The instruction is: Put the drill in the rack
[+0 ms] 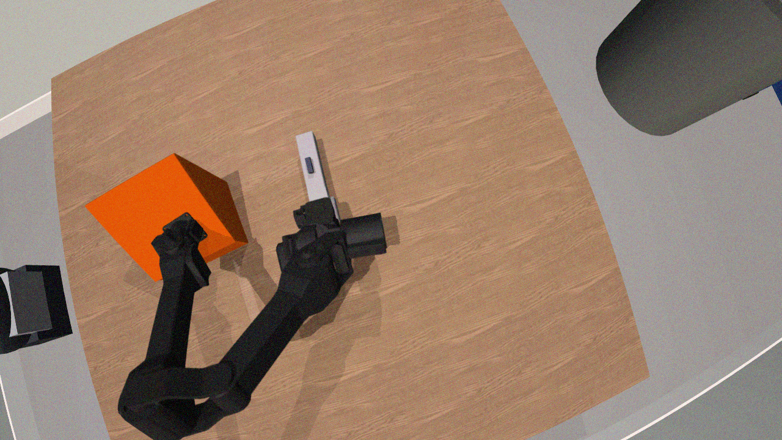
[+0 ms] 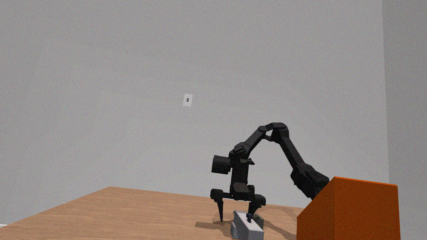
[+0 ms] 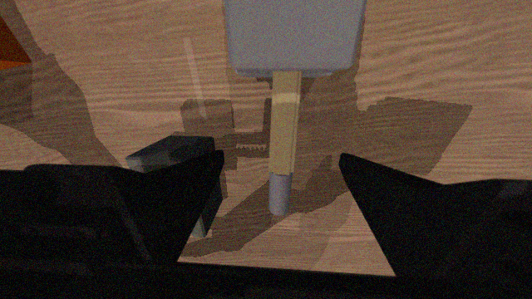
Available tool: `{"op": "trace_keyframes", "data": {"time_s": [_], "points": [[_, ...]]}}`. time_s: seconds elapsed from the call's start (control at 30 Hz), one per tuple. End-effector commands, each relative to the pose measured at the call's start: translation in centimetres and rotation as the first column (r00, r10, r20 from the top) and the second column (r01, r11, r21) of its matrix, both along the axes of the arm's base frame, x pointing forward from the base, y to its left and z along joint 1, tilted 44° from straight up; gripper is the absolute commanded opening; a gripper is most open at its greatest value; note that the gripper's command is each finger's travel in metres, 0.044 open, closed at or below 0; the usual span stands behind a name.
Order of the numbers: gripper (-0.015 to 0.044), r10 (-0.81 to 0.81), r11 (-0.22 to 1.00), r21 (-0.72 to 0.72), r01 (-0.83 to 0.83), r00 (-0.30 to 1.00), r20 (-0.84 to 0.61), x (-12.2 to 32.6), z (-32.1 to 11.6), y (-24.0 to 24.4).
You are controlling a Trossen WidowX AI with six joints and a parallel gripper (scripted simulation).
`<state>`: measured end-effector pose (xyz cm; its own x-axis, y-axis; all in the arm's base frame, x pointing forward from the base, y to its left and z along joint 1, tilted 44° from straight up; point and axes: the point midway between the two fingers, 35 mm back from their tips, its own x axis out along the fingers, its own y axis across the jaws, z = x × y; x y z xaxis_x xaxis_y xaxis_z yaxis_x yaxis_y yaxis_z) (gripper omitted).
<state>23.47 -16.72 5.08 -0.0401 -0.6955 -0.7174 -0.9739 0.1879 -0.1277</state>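
A grey housing [image 1: 317, 184] [image 2: 255, 229] [image 3: 295, 37] stands on the table, with a small dark blue key [image 1: 309, 165] [image 2: 249, 217] on top. The drill [image 3: 285, 129] shows in the wrist view as a yellow shaft with a grey end, sticking out of the housing's near end. My gripper [image 3: 280, 157] [image 2: 237, 218] is wide open, pointing down, one finger on each side of the drill with gaps between. A dark grey-green piece [image 3: 179, 150] [image 2: 259, 221], perhaps the rack, is partly hidden behind the left finger. The top view hides the fingertips and drill beneath the arm.
A large orange block [image 1: 147, 208] [image 2: 367, 208] [image 3: 10, 43] stands left of the housing in the top view, under part of the arm. The wooden table [image 1: 464, 180] [image 2: 119, 208] carries these things. A dark rounded object [image 1: 683, 65] is beyond its right edge.
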Motion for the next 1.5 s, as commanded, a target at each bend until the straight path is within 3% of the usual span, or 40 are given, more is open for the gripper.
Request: {"op": "trace_keyframes", "data": {"time_s": [0.0, 0.27, 0.8, 1.47], "points": [[0.044, -0.002, 1.0, 0.003, 0.002, 1.0, 0.001, 0.01, -0.26, 0.13], [0.044, -0.002, 1.0, 0.003, 0.002, 1.0, 0.001, 0.06, -0.56, 0.28], [0.002, 0.0, 1.0, 0.0, 0.0, 1.0, 0.001, 0.11, -0.31, 0.16], [0.0, -0.002, 1.0, 0.003, 0.002, 1.0, 0.001, -0.03, -0.02, 0.44]]}}
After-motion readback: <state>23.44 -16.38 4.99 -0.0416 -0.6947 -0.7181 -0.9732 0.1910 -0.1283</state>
